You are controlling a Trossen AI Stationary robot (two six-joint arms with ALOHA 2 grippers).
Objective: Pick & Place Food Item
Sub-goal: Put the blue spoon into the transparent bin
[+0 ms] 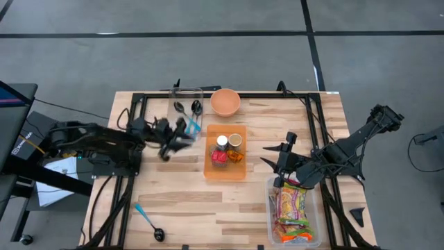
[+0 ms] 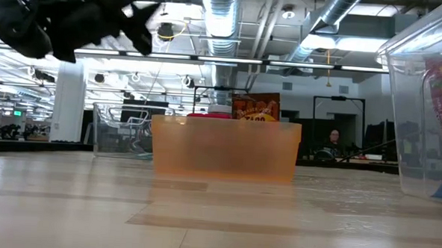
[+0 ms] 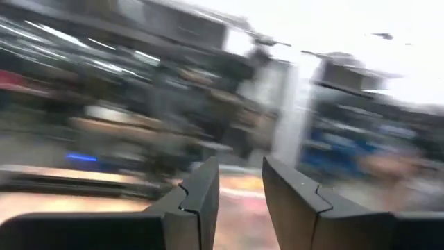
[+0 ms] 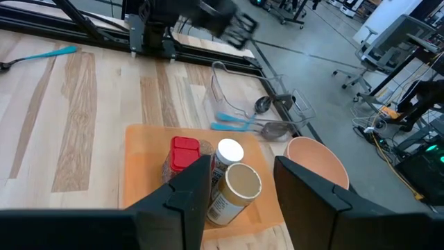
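- The orange rectangular plastic tray (image 1: 226, 169) with small jars (image 1: 222, 142) lies just beside the left gripper (image 1: 182, 133), its long axis running from the table's far edge to the near edge.
- The left gripper's fingers (image 3: 201, 198) stand a little apart, holding nothing.
- The right gripper (image 1: 279, 164) hovers above the table beside the clear plastic bin of colourful snack packets (image 1: 295, 212); its fingers (image 4: 191, 187) are apart and empty.
- The high and right wrist views show the blue-handled spoon (image 1: 147, 221) on the light wooden table (image 1: 173, 201).
- The low view shows an industrial room.
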